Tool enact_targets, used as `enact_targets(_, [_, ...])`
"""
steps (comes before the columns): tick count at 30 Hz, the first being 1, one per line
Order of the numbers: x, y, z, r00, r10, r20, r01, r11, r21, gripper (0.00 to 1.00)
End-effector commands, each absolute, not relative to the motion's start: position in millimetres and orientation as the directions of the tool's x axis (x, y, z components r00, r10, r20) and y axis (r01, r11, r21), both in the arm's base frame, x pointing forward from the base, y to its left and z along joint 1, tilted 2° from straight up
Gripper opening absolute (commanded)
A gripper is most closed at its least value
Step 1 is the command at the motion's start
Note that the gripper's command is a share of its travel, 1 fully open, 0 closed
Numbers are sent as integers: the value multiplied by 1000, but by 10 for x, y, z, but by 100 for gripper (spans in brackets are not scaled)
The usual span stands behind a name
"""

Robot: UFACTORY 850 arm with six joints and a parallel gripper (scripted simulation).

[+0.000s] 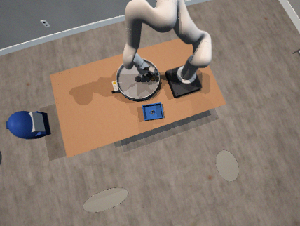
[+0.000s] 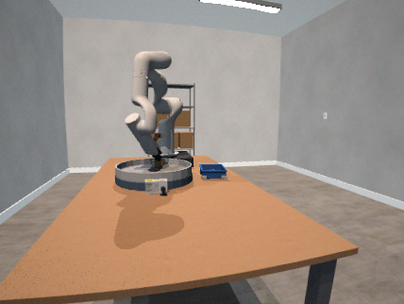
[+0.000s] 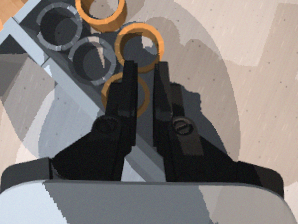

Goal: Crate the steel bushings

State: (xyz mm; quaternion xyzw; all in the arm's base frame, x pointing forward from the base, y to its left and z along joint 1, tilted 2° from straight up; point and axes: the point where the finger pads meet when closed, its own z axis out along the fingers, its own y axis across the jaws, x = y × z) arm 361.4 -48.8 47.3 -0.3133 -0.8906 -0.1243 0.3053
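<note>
In the wrist view two grey steel bushings, one (image 3: 40, 27) near the corner and one (image 3: 112, 62) beside it, stand by the wall of the turning table (image 3: 80, 90) (image 1: 130, 90) (image 2: 125, 178). Three orange bushings stand close by: one at the top (image 3: 102, 25), one (image 3: 160, 48) just ahead of the fingertips, one (image 3: 145, 97) partly hidden under the left finger. My gripper (image 3: 145, 80) (image 1: 151, 75) (image 2: 157, 165) is inside the turning table's rim, low over these bushings. Its fingers stand a narrow gap apart, with nothing seen between them. The blue crate (image 1: 144, 117) (image 2: 213, 176) holds something small and grey, too small to count.
A small white device (image 1: 114, 85) (image 2: 156, 186) with a yellow mark stands against the turning table's outer side. The arm's black base plate (image 1: 176, 92) is right of the turning table in the top view. The crate stands near the table's front edge there.
</note>
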Motion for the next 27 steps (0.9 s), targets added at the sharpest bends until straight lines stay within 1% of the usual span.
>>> enact_targets(1, [3620,-490,477,-618,482,621,634,773,31,10])
enact_targets(24, [3624,-489,367,-618,482,621,634,773,31,10])
enact_targets(25, [3624,-489,367,-618,482,621,634,773,31,0])
enact_targets(27, [3624,-489,367,-618,482,621,634,773,31,0])
